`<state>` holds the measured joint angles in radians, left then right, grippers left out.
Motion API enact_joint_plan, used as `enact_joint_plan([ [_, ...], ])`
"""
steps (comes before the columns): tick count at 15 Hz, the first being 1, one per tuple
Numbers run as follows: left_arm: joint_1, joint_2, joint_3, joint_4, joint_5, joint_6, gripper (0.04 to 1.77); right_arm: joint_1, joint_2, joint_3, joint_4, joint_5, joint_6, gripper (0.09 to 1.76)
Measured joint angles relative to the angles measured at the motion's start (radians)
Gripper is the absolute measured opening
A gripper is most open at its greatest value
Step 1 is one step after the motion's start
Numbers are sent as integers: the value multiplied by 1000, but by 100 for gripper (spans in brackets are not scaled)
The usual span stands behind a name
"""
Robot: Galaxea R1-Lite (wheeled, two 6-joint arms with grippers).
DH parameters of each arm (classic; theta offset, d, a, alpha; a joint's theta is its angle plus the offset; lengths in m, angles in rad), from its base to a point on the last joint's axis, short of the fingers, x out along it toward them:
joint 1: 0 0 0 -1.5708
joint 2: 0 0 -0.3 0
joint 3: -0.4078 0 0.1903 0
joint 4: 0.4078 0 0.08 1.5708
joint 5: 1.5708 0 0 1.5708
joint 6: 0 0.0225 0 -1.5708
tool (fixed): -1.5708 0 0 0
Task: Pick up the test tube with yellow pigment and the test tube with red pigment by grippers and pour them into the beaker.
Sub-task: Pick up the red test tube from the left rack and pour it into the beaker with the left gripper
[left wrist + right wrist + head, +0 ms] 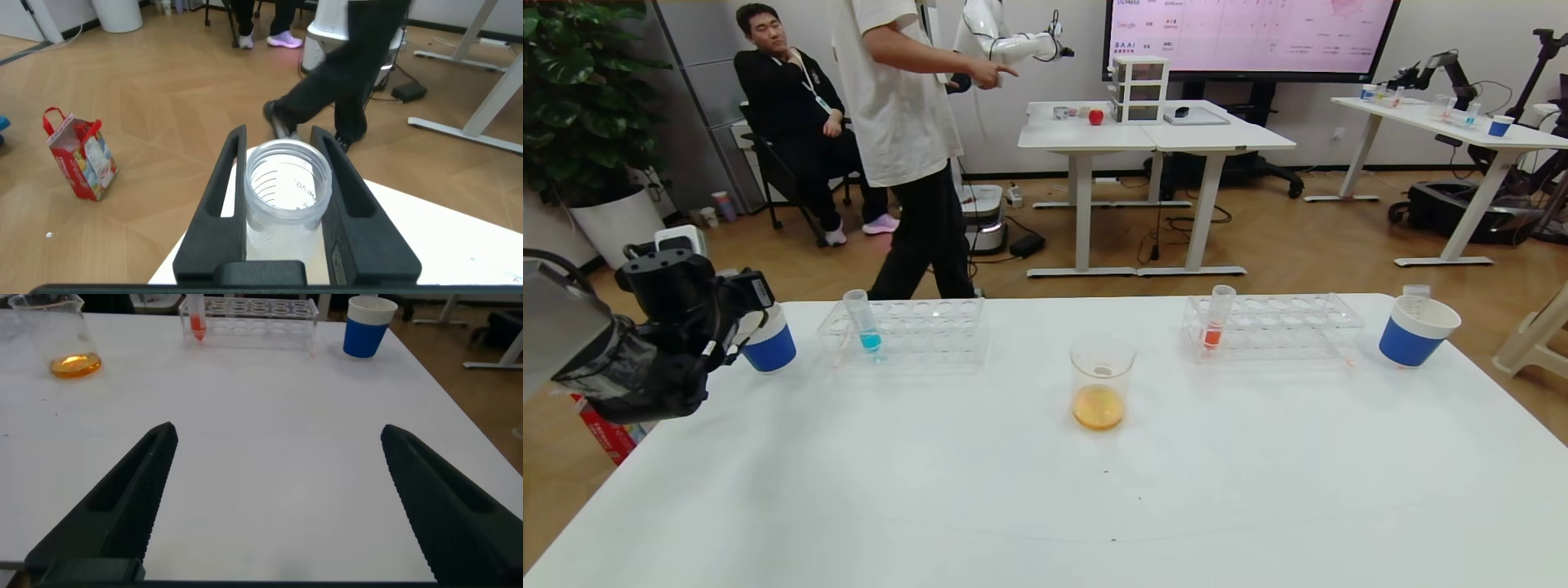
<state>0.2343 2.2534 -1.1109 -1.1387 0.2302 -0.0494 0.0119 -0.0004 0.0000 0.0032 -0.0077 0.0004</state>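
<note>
**Left gripper holds an emptied tube above the left cup; orange mix sits in the beaker**

The left gripper (737,306) is raised at the table's left edge, right over the blue-and-white paper cup (768,343) there. In the left wrist view its two black fingers (219,192) pinch a clear wide-rimmed tube (288,192) between them, seen mouth-on; it looks empty, so whether it is the yellow or the red tube cannot be told.

The right gripper (278,506) appears only in its own wrist view, low over bare white table (1258,490), with its fingers spread wide and nothing between them.

The beaker (1101,382) stands upright near the middle of the table, between the two clear racks and nearer the robot than they are. A shallow layer of orange-amber liquid lies in its bottom.

The left rack (907,331) holds a tube with blue liquid (862,320) at its left end. The right rack (1270,325) holds a tube with orange-red liquid (1217,317) at its left end. A second paper cup (1414,331) stands just right of that rack.
</note>
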Motion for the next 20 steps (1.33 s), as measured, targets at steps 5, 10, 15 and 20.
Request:
enact_joint_plan([
  [5,-4,15,13,-10,-2,-1,52,0,0,0,0,0,0,174],
  [10,-6,-13,14,-5,-1,-2,172,0,0,0,0,0,0,174],
  [15,-57,-103,-30,10,-13,-3,175,0,0,0,0,0,0,174],
  [20,-264,-216,-74,149,-17,-2,175,0,0,0,0,0,0,174],
])
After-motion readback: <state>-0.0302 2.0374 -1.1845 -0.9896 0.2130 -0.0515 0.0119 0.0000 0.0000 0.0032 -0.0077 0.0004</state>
